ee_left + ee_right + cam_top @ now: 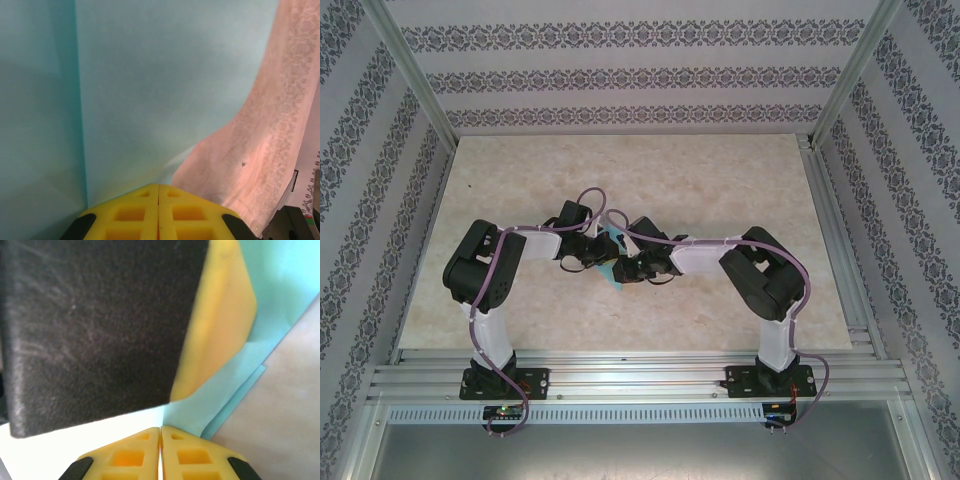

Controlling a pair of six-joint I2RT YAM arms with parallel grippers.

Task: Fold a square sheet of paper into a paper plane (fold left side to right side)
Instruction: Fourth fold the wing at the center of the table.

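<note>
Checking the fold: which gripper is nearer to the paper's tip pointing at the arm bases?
Right: the right gripper sits beside the paper's tip, on its right; the left gripper is farther, up-left.

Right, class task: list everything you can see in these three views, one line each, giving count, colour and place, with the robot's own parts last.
paper: one, light turquoise, partly folded, mid-table between the grippers.
table: one, beige marbled, under the arms.
walls: three, white with grey patterned stripes, around the table.
frame rails: several, silver, along the near edge and up the corners.
cables: two, purple, running along the arms.
arms: two, black and white, bases at the near edge.
left gripper: one, yellow fingers, shut, at the paper.
right gripper: one, yellow fingers, shut, at the paper's edge.
</note>
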